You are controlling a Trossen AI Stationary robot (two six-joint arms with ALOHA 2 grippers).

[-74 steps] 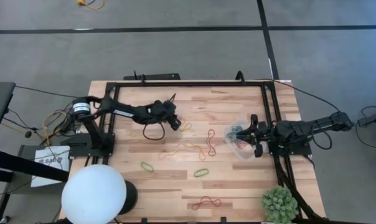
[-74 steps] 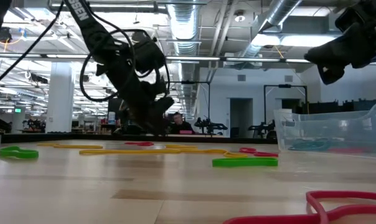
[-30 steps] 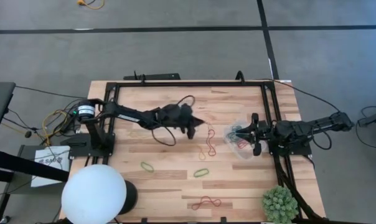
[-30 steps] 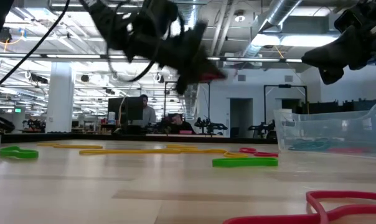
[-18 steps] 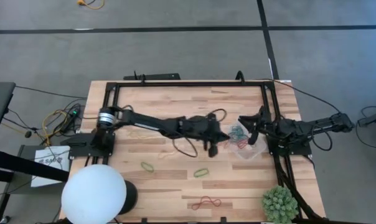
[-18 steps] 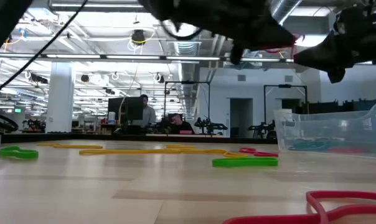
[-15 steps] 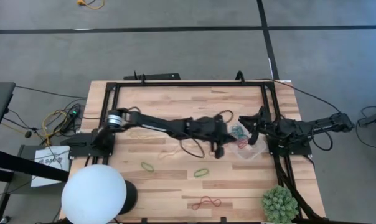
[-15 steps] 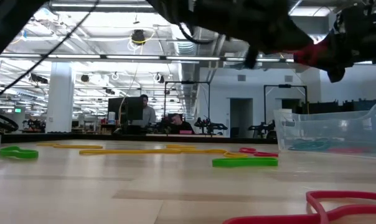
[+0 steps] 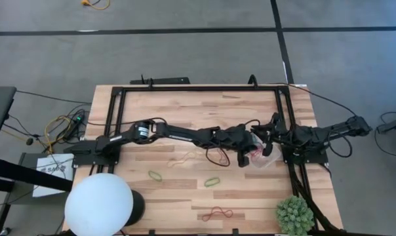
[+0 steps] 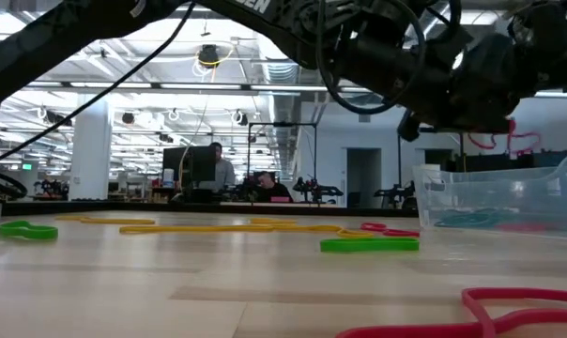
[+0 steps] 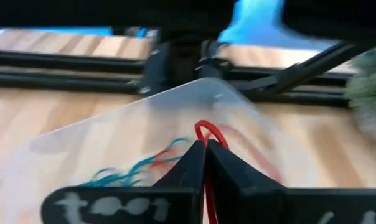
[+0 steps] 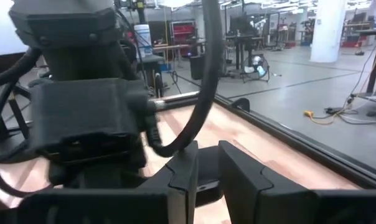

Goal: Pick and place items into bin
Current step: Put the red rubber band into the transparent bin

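My left arm reaches across the table, and my left gripper [image 9: 249, 147] [image 11: 205, 144] hangs over the clear bin [image 9: 267, 160] [image 10: 546, 202], shut on a red rubber band [image 10: 495, 141]. The bin stands on the table near the right rail, with teal bands [image 11: 132, 171] and a red one inside. My right gripper [image 9: 263, 131] [image 12: 208, 149] hovers by the bin's far right side, its fingers a narrow gap apart with nothing between them. More bands lie flat on the wood: green [image 9: 156, 176] [image 9: 212, 181], yellow-orange [image 9: 185, 159], red [image 9: 216, 213]. My left gripper pinches the red band between its two fingertips, and a small loop of it [image 11: 208, 129] sticks out beyond them. The rest of the band [image 10: 509, 139] hangs slack in twisted loops just above the bin's rim, clear of the table.
A white globe [image 9: 98, 204] stands at the near left corner, a spiky green plant [image 9: 294, 215] at the near right. Black frame rails [image 9: 291, 124] run along the far and right edges. My left arm's black cable [image 9: 217, 156] droops over the table's middle.
My left gripper has swept from the table's middle toward its right edge, carrying the red band clear of the wood, and now stands over the bin. My right gripper has drawn back a little from the bin toward the far edge. The bin has stayed in place.
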